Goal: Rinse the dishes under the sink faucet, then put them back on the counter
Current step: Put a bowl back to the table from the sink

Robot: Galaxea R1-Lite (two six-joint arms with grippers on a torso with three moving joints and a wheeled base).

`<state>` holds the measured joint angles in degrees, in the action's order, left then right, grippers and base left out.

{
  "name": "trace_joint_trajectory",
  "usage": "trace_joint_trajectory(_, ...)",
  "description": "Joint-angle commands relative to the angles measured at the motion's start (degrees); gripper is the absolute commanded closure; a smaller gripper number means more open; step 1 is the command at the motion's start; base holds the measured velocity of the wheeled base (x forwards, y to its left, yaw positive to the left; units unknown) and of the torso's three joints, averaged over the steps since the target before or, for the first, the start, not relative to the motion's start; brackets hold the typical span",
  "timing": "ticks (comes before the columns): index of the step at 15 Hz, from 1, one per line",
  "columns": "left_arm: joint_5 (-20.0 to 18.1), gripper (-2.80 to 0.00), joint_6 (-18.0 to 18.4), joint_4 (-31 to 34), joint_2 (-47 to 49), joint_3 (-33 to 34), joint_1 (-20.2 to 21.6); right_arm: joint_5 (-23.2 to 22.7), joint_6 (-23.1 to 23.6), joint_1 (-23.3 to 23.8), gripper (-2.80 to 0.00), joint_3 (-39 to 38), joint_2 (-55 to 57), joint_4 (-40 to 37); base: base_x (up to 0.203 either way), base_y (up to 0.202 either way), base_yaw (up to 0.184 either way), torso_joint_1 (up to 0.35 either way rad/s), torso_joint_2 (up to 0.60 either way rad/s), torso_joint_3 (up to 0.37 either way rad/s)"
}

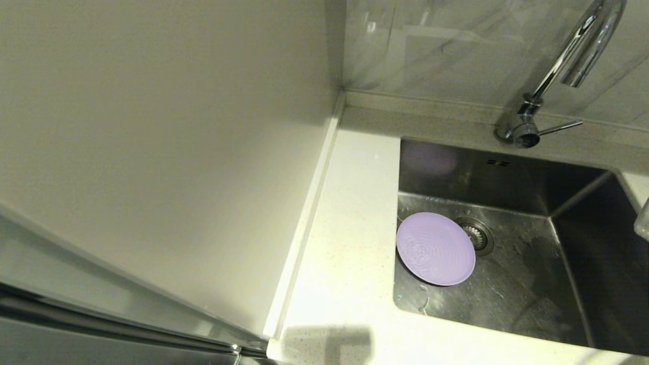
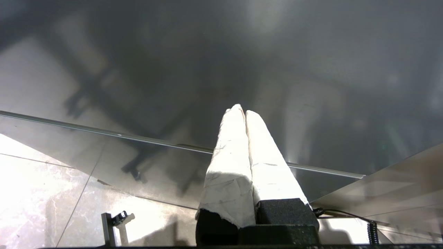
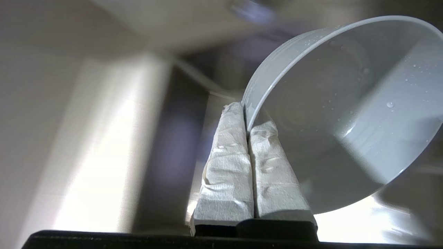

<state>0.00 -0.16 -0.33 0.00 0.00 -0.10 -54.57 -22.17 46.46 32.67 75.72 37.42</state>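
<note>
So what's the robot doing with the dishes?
It's washing up. The right gripper is shut on the rim of a pale blue-grey bowl, which has water drops on it and is tipped on its side. A lilac plate lies in the sink beside the drain. No water shows coming from the faucet. The left gripper is shut, holds nothing and is parked away from the sink.
</note>
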Motion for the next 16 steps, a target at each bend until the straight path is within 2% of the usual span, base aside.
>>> trace_joint_trajectory(1,0.00,0.00,-0.02,-0.02,0.00,0.18,0.01,13.01,33.24,-1.38,0.00,1.10,1.31,-13.31,0.000,0.000,0.000,0.000,0.00,0.000)
trace_joint_trajectory(2,0.00,0.00,-0.02,-0.02,0.00,0.18,0.01,17.42,38.35,-2.99,0.00,2.12,2.82,-15.64,0.000,0.000,0.000,0.000,0.00,0.000)
trace_joint_trajectory(3,0.00,0.00,-0.02,-0.02,0.00,0.18,0.01,18.69,41.71,-3.94,0.00,3.33,4.06,-16.39,0.000,0.000,0.000,0.000,0.00,0.000)
trace_joint_trajectory(5,0.00,0.00,-0.02,-0.02,0.00,0.18,0.01,21.91,47.29,-4.06,0.00,3.97,5.21,-13.68,0.000,0.000,0.000,0.000,0.00,0.000)
trace_joint_trajectory(6,0.00,0.00,-0.02,-0.02,0.00,0.18,0.01,24.93,48.44,-4.39,0.00,3.83,5.76,-10.46,0.000,0.000,0.000,0.000,0.00,0.000)
trace_joint_trajectory(10,0.00,0.00,-0.02,-0.02,0.00,0.18,0.01,33.25,48.82,-6.18,0.00,7.26,9.42,-8.13,0.000,0.000,0.000,0.000,0.00,0.000)
trace_joint_trajectory(16,0.00,0.00,-0.02,-0.02,0.00,0.09,0.01,41.30,48.78,-6.21,0.00,17.11,19.24,-15.10,0.000,0.000,0.000,0.000,0.00,0.000)
